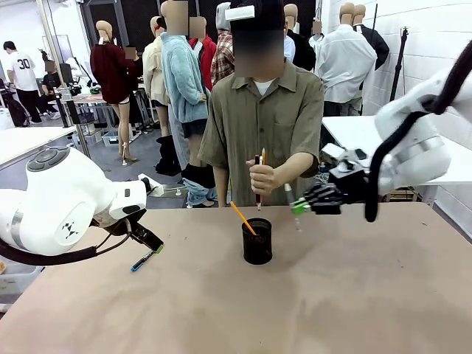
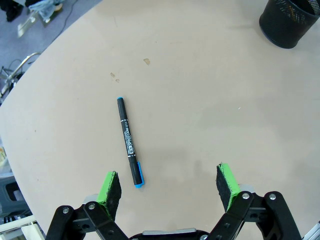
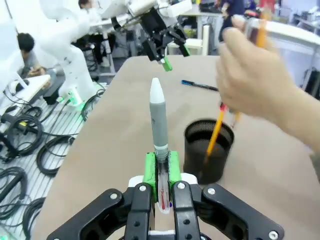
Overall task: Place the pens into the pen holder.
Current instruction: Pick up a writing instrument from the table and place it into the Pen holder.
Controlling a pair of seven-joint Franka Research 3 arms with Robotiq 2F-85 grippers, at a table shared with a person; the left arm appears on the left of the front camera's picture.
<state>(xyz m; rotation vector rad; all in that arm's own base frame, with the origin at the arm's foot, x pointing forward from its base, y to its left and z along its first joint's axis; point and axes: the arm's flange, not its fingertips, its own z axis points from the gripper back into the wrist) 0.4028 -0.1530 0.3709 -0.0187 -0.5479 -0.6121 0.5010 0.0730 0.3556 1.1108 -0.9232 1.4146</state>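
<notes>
We find the left fingers spread above the marker, which lies on the table. The right fingers pinch the silver pen beside the holder. We judge the marker light, stiff and slick; grip mid-barrel.

Bright, even indoor light falls from overhead in all three views, and the matte surface shows no hard glare. In the front view the pen holder throws only a faint, soft shadow at its base, and the picture is sharp except for the motion-blurred right arm and the pen it holds. In the left wrist view the marker is crisp with a thin shadow beside it, while the wide-angle lens bends the surface's far edge into a curve. In the right wrist view the person's hand is smeared by motion blur, as are the pencils in it. The silver-white pen in the right hand stays sharp, and the left arm looks nearly washed out.
</notes>
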